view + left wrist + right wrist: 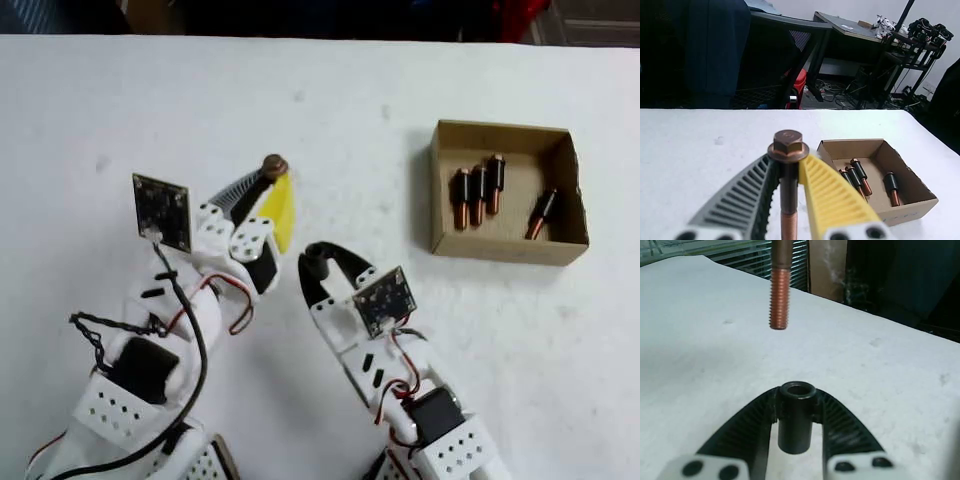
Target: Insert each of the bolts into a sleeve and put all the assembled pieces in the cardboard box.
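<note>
The white table (300, 90) carries the cardboard box (505, 248) on the right arm's side. The box is open, with four assembled pieces (477, 195) inside: three lie side by side and one lies apart at a slant.

The left gripper (272, 180), grey on one side and yellow on the other, is clenched on a copper bolt (788, 200). From above, the bolt's hex head shows at the gripper's tip. The left wrist view adds the shank running down between the jaws, with the head just above them.

The black right gripper (318, 265) grasps a black sleeve (796, 415) held upright. The right wrist view shows the sleeve's open bore facing up. The bolt's threaded end hangs above and beyond the bore, apart from it.

The tabletop is matte, with a few faint specks and smudges. Past its far edge, the left wrist view shows a dark chair (715, 50), desks (860, 35) and tangled cables (840, 100). The right wrist view shows window blinds (740, 250).
</note>
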Robot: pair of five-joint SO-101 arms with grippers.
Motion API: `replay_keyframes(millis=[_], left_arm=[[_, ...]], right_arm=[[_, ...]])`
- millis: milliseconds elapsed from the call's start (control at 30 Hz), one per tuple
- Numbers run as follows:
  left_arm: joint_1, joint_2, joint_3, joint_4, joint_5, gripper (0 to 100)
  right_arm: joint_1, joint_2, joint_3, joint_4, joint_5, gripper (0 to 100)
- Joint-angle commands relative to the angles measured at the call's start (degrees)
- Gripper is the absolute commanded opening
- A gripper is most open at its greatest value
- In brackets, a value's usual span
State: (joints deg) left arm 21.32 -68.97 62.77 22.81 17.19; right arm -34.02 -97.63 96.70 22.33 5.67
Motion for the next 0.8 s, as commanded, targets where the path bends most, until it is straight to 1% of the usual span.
replay_keyframes(millis=[0,633,700,767], left_arm=[[0.75,-1.45,-0.79,-2.64,0.44,2],[0.75,-1.45,-0.79,-2.55,0.26,2],[0.92,-1.45,-0.79,-2.81,0.53,2],[1.10,-1.27,-0.79,-4.84,0.53,2]], right_arm=[[0.84,-0.66,0.44,-1.45,-0.88,1.7],[0.84,-0.57,0.44,0.31,-0.79,1.7],[0.66,-0.66,0.44,0.04,-0.88,1.7],[0.57,-0.66,0.44,-0.04,-0.88,1.7]])
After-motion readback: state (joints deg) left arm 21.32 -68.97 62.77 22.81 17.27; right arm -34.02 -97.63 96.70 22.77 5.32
